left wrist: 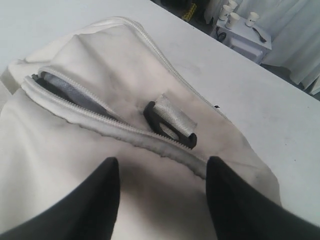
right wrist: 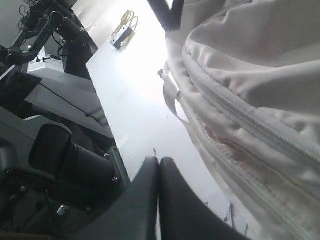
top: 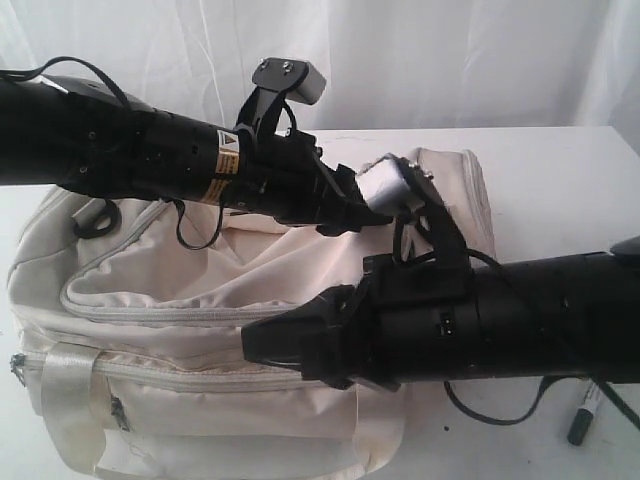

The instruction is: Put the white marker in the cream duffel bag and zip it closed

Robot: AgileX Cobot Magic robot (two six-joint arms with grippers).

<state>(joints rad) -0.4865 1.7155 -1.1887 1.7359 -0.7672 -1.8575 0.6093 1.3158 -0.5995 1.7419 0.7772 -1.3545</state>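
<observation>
The cream duffel bag (top: pixel 150 300) lies on the white table, front pocket toward the camera. My left gripper (top: pixel 350 212) hovers open over the bag's far right end. In the left wrist view the left gripper (left wrist: pixel 162 162) spreads over cream fabric (left wrist: pixel 125 65), just short of a partly open grey zip (left wrist: pixel 75 102) and a black strap loop (left wrist: pixel 170 125). My right gripper (top: pixel 258 345) is shut and empty in front of the bag's top flap. In the right wrist view the right gripper (right wrist: pixel 160 161) is beside the bag (right wrist: pixel 260 75). The white marker (top: pixel 586 405) lies on the table at the front right, apart from both grippers.
A white curtain hangs behind the table (top: pixel 560 180). Past the table edge in the right wrist view stand dark equipment and a chair (right wrist: pixel 50 145). A small white stand with cups (left wrist: pixel 242 35) is beyond the table in the left wrist view.
</observation>
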